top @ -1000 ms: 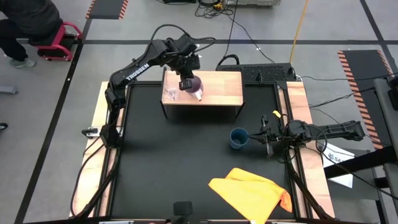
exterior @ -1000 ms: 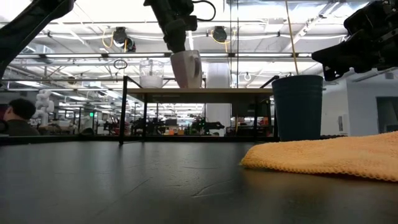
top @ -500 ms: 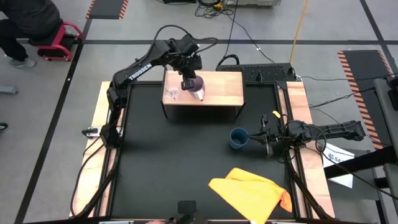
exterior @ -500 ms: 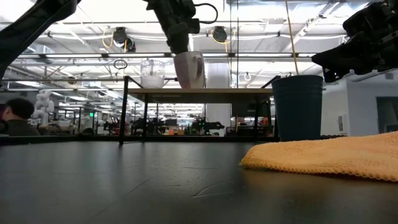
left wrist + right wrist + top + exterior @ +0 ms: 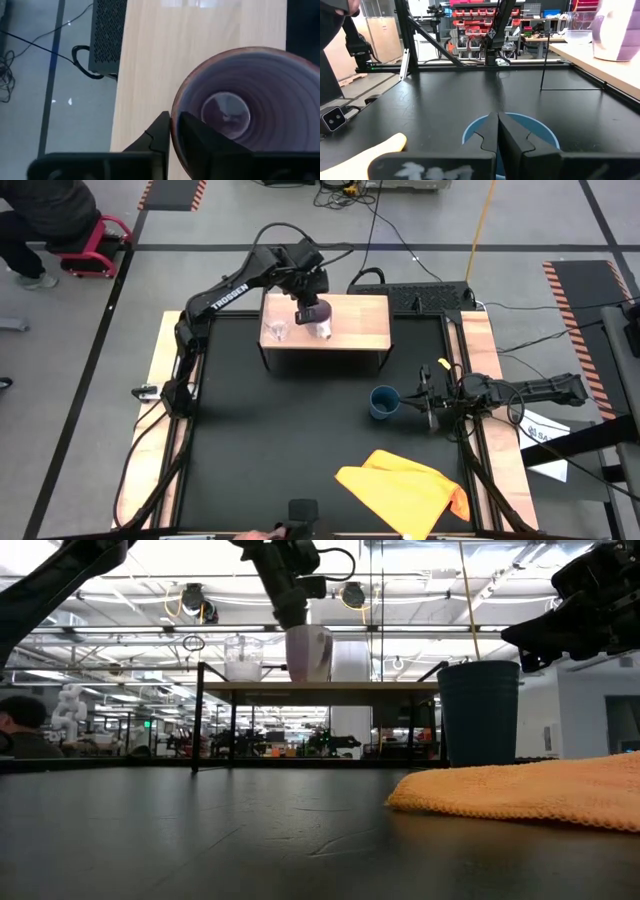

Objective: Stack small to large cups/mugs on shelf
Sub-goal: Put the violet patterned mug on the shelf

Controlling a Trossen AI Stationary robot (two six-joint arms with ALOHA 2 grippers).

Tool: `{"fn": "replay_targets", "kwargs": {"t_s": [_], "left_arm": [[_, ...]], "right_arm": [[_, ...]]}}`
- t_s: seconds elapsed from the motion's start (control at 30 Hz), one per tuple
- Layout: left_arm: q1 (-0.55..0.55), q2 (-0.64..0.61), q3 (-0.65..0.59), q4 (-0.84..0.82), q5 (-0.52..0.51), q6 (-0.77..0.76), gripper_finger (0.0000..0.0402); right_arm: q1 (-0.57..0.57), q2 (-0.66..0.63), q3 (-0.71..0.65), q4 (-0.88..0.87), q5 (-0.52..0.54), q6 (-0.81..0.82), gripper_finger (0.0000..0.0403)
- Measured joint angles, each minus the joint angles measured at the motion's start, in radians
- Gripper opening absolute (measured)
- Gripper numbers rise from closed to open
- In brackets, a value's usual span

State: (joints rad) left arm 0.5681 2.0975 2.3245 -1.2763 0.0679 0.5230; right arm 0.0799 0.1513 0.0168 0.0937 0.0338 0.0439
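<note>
The left gripper (image 5: 311, 311) pinches the rim of the light purple mug (image 5: 318, 320) — one finger inside, one outside — which keeps the mug upright over the shelf (image 5: 350, 330), just beside the tiny clear glass (image 5: 276, 330) standing on the shelf's top. Whether the mug's base touches the shelf yet, I cannot tell. The dark blue cup (image 5: 383, 402) stands on the table, well apart from the shelf — the right gripper (image 5: 424, 402) waits beside it, fingers nearly together and holding nothing.
</note>
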Motion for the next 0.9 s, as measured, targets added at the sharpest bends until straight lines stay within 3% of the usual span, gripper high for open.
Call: {"fn": "replay_targets", "kwargs": {"t_s": [0.9], "left_arm": [[-0.021,-0.003,0.0,0.077,-0.046,0.006,0.0055]], "right_arm": [[0.0,0.0,0.0,-0.008,0.0,0.016,0.0]]}}
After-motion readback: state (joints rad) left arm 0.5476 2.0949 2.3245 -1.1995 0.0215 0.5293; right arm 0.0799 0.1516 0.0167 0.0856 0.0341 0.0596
